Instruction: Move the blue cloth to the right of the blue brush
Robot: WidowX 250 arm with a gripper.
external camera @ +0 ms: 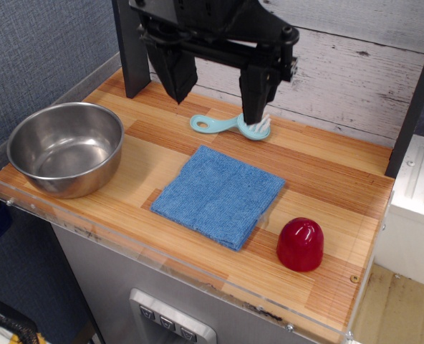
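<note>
The blue cloth (219, 195) lies flat and folded in the middle of the wooden table, nearer the front. The blue brush (230, 126), light teal with white bristles and a loop handle, lies just behind it near the back wall. My gripper (218, 109) hangs open above the brush. Its left finger (175, 75) is left of the loop handle and its right finger (255, 93) covers part of the bristle head. It holds nothing and is well clear of the cloth.
A steel bowl (66, 147) stands at the left. A red dome-shaped object (300, 244) sits at the front right. The wooden table (334, 179) has a clear plastic front edge. A black post (129, 50) stands at the back left.
</note>
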